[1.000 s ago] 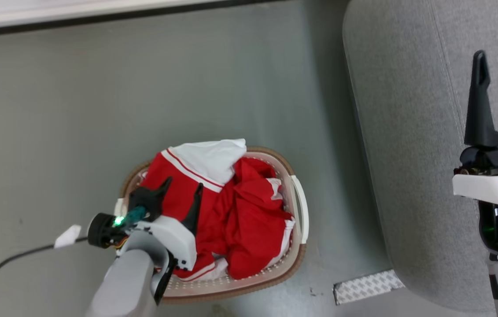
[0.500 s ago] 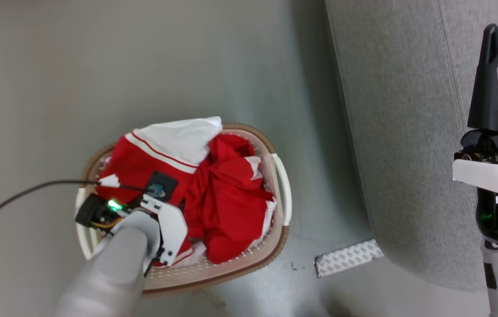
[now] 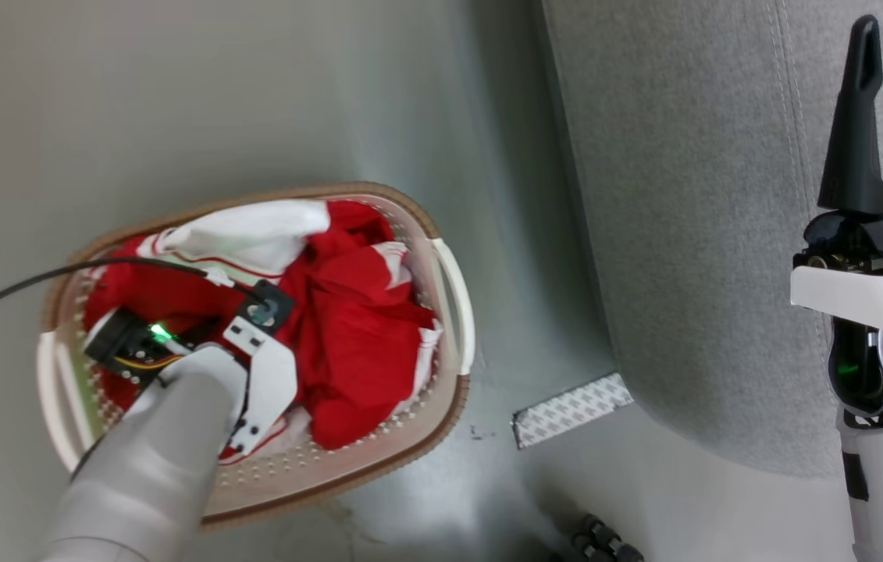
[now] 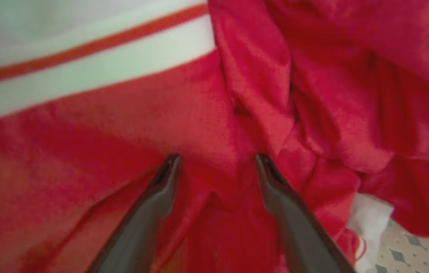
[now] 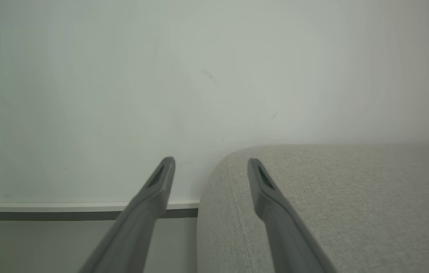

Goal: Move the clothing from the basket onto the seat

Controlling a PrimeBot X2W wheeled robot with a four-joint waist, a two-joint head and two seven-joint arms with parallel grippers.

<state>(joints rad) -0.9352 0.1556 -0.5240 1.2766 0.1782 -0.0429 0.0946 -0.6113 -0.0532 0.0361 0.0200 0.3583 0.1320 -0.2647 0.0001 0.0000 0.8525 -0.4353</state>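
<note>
Clothing (image 3: 347, 336) lies heaped in the basket (image 3: 308, 472), which stands beside the seat (image 3: 683, 195). Left hand (image 4: 217, 157) has dropped from above the basket into the heap: jaws spread wide, tips pressed into red fabric, nothing gripped yet. Right hand (image 5: 210, 160), well apart from the basket, gapes empty. Likely next step: close.

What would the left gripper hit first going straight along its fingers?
The red clothing in the basket. The left gripper is open, tips at the fabric, a fold between them; contact unclear.
</note>
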